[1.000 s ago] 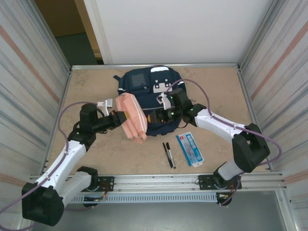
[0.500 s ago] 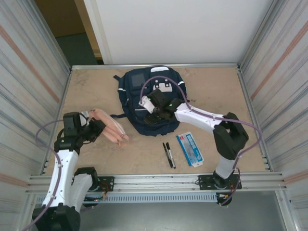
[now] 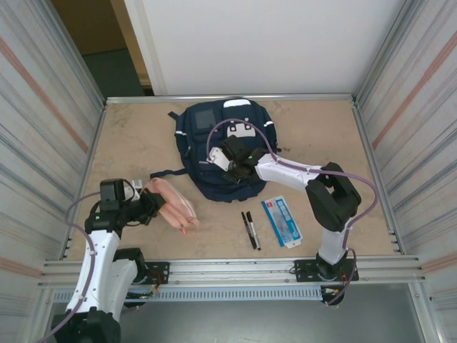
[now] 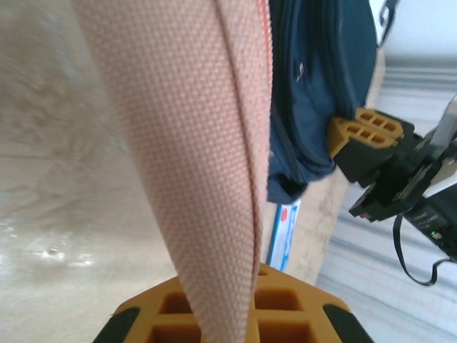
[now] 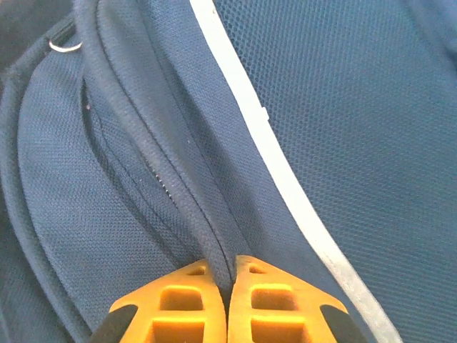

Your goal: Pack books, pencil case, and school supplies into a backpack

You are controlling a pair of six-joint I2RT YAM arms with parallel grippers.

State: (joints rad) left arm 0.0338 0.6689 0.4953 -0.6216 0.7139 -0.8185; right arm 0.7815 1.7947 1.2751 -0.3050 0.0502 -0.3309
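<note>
1. Moving back toward its base, the left hand (image 3: 148,205) is pinching the pink pencil case (image 3: 173,209) over the tabletop (image 3: 136,143), left of the backpack (image 3: 214,128), probably waiting.
2. The right hand (image 3: 230,161), pressed together, is gripping a backpack seam, apparently for opening it.

Beige tabletop (image 3: 143,136); ribbed metal side walls (image 3: 43,107); white back panel (image 3: 271,43); aluminium rail (image 3: 235,268) near edge.
</note>
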